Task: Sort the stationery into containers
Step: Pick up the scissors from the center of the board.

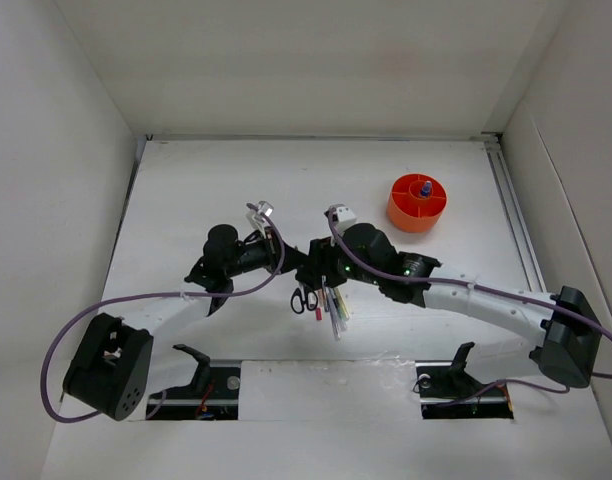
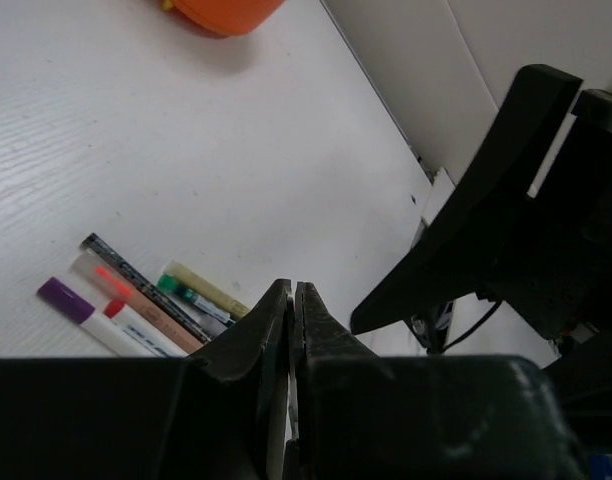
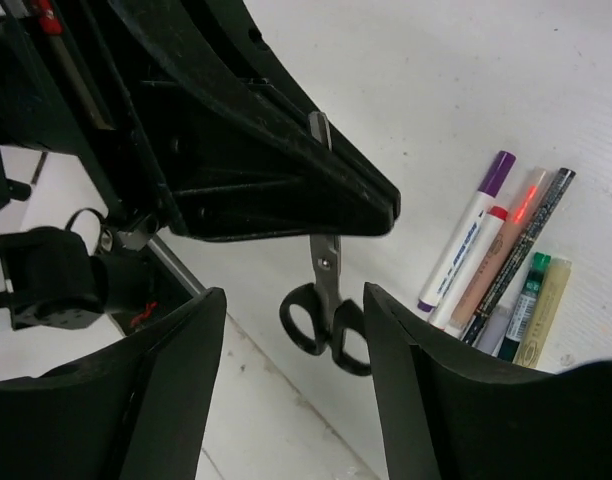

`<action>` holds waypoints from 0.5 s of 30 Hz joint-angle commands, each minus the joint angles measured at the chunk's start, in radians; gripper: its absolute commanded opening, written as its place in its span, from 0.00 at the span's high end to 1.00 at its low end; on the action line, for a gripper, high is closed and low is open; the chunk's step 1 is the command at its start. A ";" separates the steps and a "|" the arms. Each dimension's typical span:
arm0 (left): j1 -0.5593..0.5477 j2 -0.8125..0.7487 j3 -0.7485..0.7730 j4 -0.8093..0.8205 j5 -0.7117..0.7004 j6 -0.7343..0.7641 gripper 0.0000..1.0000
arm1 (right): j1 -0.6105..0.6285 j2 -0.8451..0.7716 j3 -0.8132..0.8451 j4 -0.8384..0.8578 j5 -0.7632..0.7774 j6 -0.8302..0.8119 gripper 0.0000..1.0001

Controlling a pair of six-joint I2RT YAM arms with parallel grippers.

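Apparently a handover: the left pincer (image 2: 292, 290) is pressed shut on the blades of the scissors (image 3: 326, 305). The pens and markers (image 3: 496, 260) lie bunched on the surface (image 1: 236, 180) beside them. The right pincer (image 3: 294, 295) stands spread around the handles, gripping nothing. The next move calls for the right gripper to close on the handles and the left to let go, then a carry to the orange holder (image 1: 406, 215), well apart.

Blades of the scissors (image 3: 326, 320) mostly hidden behind left gripper (image 3: 386, 205) fingers; only the tip and black handles show. Left wrist view: orange holder (image 2: 226, 12) cut off by top edge. Right wrist view: near ends of pens (image 3: 476, 255) hidden behind right gripper (image 3: 291, 300) finger. Top view: pens too small for detail.
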 commanded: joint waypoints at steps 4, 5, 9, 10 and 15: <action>-0.025 -0.068 0.019 0.105 0.079 -0.059 1.00 | 0.006 0.051 0.049 0.109 -0.088 -0.106 0.42; -0.025 -0.081 0.019 0.105 0.088 -0.071 1.00 | 0.006 0.051 0.049 0.109 -0.088 -0.106 0.42; -0.025 -0.103 0.008 0.105 0.088 -0.091 1.00 | 0.006 0.042 0.036 0.122 -0.118 -0.106 0.48; -0.025 -0.103 0.008 0.114 0.088 -0.091 1.00 | 0.006 0.032 0.026 0.122 -0.118 -0.106 0.50; -0.025 -0.103 0.008 0.123 0.113 -0.100 1.00 | 0.006 0.023 -0.001 0.181 -0.155 -0.097 0.60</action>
